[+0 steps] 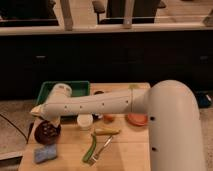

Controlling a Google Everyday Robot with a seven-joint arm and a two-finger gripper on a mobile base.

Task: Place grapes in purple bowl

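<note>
The purple bowl (48, 132) sits at the left of the wooden table (125, 155). Small dark lumps lie inside it; I cannot tell whether they are the grapes. My white arm (95, 105) reaches from the right across the table to the left. The gripper (46, 120) hangs at its end, just above the back rim of the bowl, mostly hidden by the wrist.
A green tray (75, 86) stands at the back left behind the arm. A white cup (84, 121), a small orange item (108, 118) and an orange dish (136, 119) sit mid-table. A yellow-green vegetable (106, 131), a green pod (91, 149), a fork (104, 148) and a blue sponge (45, 154) lie in front.
</note>
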